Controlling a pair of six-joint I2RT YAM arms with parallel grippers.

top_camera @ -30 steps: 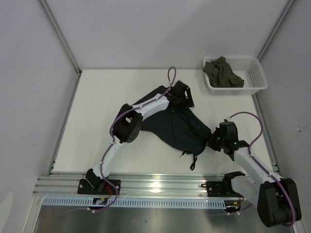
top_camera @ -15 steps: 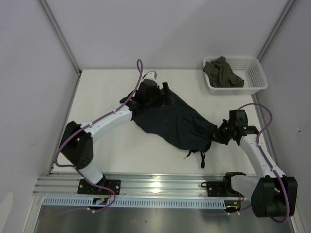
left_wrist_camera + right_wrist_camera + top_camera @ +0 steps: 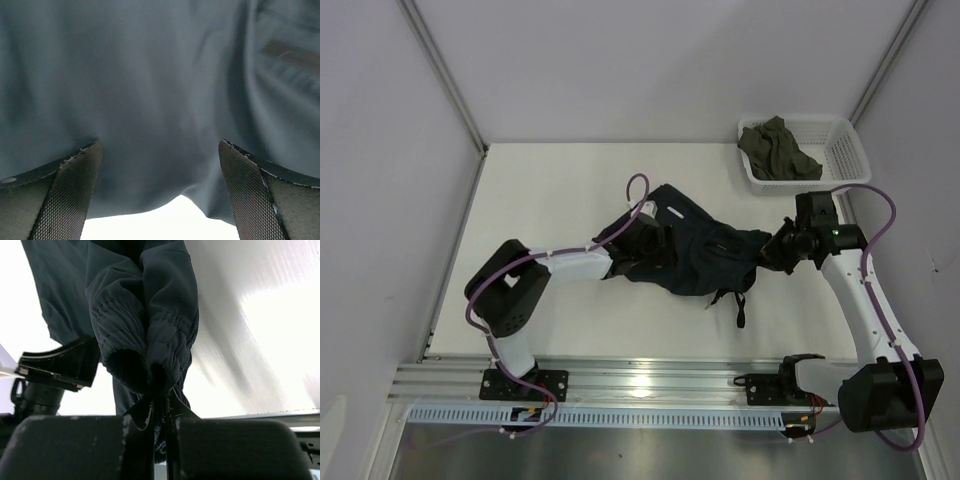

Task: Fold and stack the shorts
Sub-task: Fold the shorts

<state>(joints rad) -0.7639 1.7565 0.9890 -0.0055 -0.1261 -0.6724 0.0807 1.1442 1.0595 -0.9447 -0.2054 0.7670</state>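
While right gripper clamps waistband of dark teal-navy soft fabric shorts, we see left gripper spread wide; black cords dangle.

the left gripper has pulled back from the end of the shorts that lay left of the basket to a spot farther from the basket, and its jaws have spread fully wide over the cloth. the right gripper has climbed nearer the basket, dragging the shorts into a shorter, bunched heap, and the drawstring cords have trailed along after it.
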